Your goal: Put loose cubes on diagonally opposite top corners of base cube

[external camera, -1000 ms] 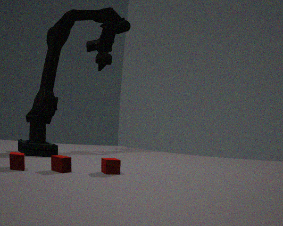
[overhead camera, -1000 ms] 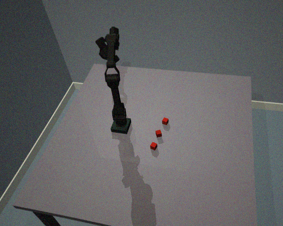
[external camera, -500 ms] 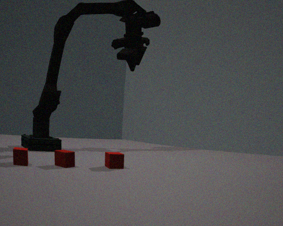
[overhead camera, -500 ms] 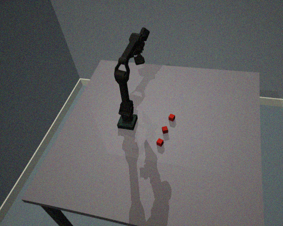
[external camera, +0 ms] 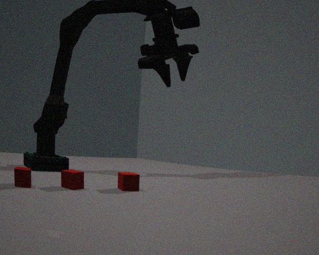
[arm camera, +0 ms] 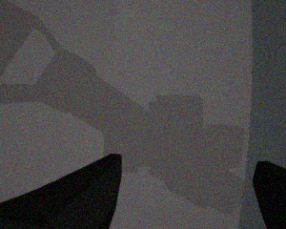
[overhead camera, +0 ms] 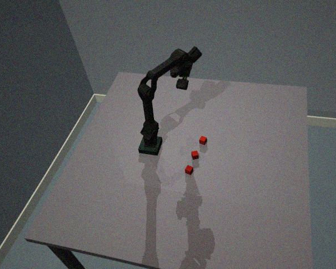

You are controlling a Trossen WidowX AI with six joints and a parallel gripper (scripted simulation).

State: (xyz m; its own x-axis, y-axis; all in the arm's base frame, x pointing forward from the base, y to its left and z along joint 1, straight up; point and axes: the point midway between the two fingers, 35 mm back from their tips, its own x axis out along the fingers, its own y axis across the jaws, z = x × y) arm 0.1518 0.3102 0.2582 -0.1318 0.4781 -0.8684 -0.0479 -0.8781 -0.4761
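High above the worktop's (overhead camera: pixel 249 202) far edge, the tool (external camera: pixel 174 78) points downward, its fingers partly apart with nothing between them. Three red cubes sit in a spaced row near the middle of the worktop, just beside the arm's base (overhead camera: pixel 150 145): far cube (overhead camera: pixel 203 140), middle cube (overhead camera: pixel 195 154), near cube (overhead camera: pixel 189 169). None touch. No writing shows anywhere.
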